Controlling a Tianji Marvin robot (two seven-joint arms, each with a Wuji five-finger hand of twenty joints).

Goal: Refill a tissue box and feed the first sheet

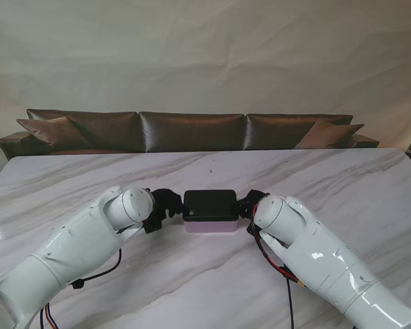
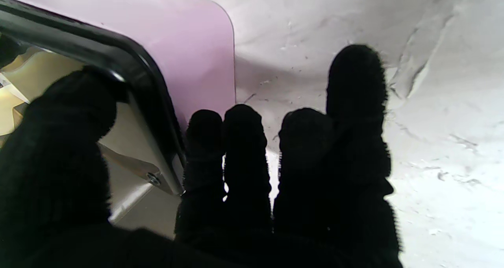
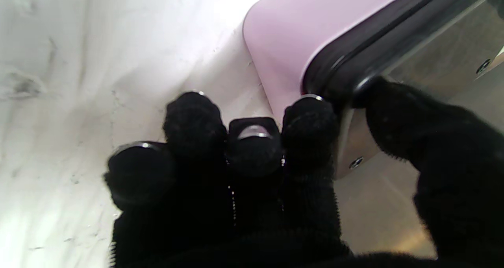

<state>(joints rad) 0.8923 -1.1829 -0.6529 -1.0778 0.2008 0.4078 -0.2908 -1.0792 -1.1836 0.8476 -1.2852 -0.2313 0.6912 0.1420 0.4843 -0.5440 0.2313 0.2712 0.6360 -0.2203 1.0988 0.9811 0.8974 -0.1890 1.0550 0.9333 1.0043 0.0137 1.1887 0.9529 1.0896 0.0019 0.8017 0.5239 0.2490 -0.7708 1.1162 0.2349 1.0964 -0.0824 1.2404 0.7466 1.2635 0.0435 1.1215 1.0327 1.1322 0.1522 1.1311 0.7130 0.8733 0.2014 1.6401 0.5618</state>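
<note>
Box point(image 1: 210, 211) was seen at the middle of the table point(image 1: 329, 178), near to the robot and between the two hands. A black lid point(image 1: 209, 204) was seated on a lilac base point(image 1: 210, 226), and the lid appeared to sit flush, and reflections were shown in its glossy top inside the rim in both wrist views.

The left hand point(image 1: 162, 205) was set against the left end of the box. In its wrist view the thumb point(image 2: 75, 114) was rested on top of the lid, just inside the black rim point(image 2: 130, 63), while the other fingers point(image 2: 244, 142) were pressed beside the lilac wall point(image 2: 189, 43), so the hand was clenched on the lid's end. The right hand point(image 1: 251, 203) was placed as a mirror at the right end: its thumb point(image 3: 397, 110) was laid on the lid's edge point(image 3: 354, 55) and its fingers point(image 3: 309, 122) were curled at the corner of the base point(image 3: 299, 28), so it too was closed on the lid.

The grip from both ends was judged to be chosen so that the lid could be pressed down level and not tipped or jammed. The step in hand was taken to be the closing of the box. No tissue pack could be made out on the table. A sofa point(image 1: 192, 130) was seen beyond the far edge.
</note>
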